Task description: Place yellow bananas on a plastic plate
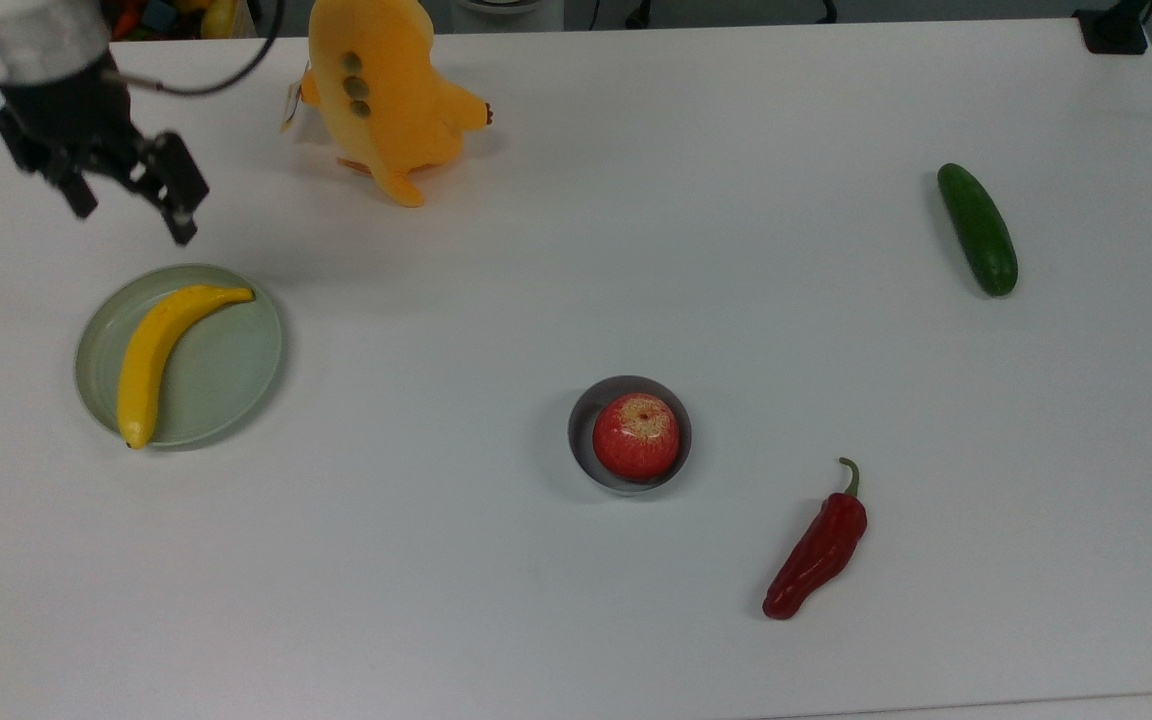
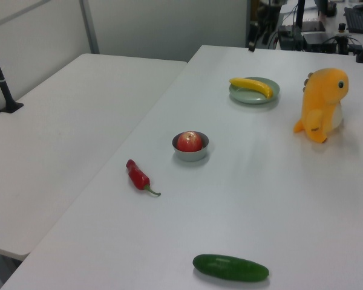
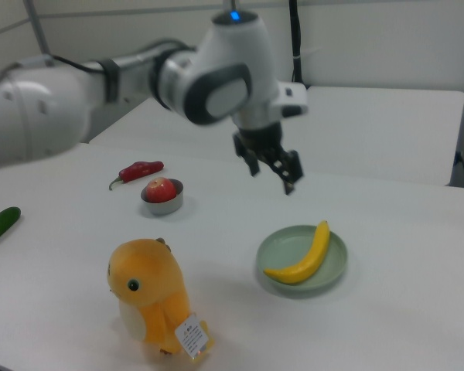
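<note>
Judging progress: the task looked done to me, since the banana point(image 1: 158, 349) lay on the plate point(image 1: 226, 375) with nothing holding it.
Left to do: as far as I could judge, only clearing my arm away; no second banana showed on the table point(image 1: 576, 620).
Tool: my tool point(image 1: 126, 205) hung in the air, empty, its two fingers spread apart, well clear of the plate and above it toward the top view's upper left.
Tool, right view: it point(image 3: 271, 171) hovered above and behind the plate point(image 3: 282, 255), touching nothing.
Banana's place: it rested across the plate, running from the far rim down to the near rim in the top view, its blunt end reaching just over the rim at the lower left.
Banana's look: one curved, smooth, bright yellow fruit point(image 3: 303, 256) with a small dark tip, about as long as the plate was wide.
Banana, left view: it point(image 2: 251, 86) lay on the plate point(image 2: 270, 96), one end propped on the rim.
Plate: round, shallow, pale green, with a low rim, sitting flat on the table.
Risk: I judged the overhanging end could tip off if the plate were knocked.
Neighbours: the plush toy point(image 1: 381, 90) stood near the plate; the bowl point(image 1: 581, 440) with the apple point(image 1: 636, 435), the red pepper point(image 1: 818, 550) and the cucumber point(image 1: 977, 229) lay well apart.
</note>
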Motion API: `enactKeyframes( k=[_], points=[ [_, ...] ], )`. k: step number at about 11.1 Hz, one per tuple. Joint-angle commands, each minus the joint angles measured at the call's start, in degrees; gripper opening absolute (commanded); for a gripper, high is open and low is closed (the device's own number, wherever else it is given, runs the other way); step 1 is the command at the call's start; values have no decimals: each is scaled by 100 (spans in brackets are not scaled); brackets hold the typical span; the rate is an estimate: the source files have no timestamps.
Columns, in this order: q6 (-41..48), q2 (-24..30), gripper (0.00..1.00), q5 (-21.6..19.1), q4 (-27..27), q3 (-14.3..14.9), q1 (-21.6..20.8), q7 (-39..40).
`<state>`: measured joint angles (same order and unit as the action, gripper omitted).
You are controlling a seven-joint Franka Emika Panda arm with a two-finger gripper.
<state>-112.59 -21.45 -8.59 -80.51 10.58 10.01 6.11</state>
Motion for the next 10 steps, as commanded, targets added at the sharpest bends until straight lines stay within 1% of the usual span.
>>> enactKeyframes(
  k=[1, 2, 4, 6, 7, 8, 9, 10],
  points=[
    [1209, 1140, 100, -12, -439, 23, -288, -1179],
    [1588, 1387, 100, 15, -465, 23, -463, -1321],
    [2116, 1809, 100, 15, -527, -30, -631, -1542],
    [2460, 2091, 100, 15, -545, -389, -649, -1595],
    [2557, 2284, 100, 15, -693, -495, -649, -1586],
    [2558, 2408, 100, 15, -746, -687, -658, -1604],
    [2558, 2435, 100, 15, -782, -820, -684, -1604],
    [2549, 2453, 100, 24, -826, -899, -815, -1604]
  ],
)
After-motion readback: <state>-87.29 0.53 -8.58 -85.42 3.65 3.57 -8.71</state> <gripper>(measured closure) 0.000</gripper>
